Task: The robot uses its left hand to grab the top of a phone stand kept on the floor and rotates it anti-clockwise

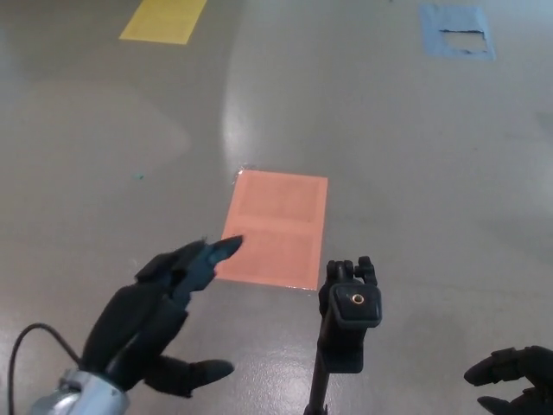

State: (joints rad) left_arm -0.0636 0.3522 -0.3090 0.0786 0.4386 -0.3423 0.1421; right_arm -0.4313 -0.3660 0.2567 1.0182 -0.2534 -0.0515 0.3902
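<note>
Approach step: left hand (160, 324) is held beside the phone stand (348, 320), fingers spread, nothing gripped. Stand top must be reached rightward and clamped before the anti-clockwise turn.

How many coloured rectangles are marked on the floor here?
3: an orange patch in the middle beside the phone stand, a yellow patch top left, a blue patch top right. Others may lie outside the view.

A black phone stand (347, 324) stands upright on the grey floor, seen from above near the bottom centre. Its boxy head carries a small brass-coloured screw socket on top, with a clamp knob behind it. A thin black pole runs down out of view.
</note>
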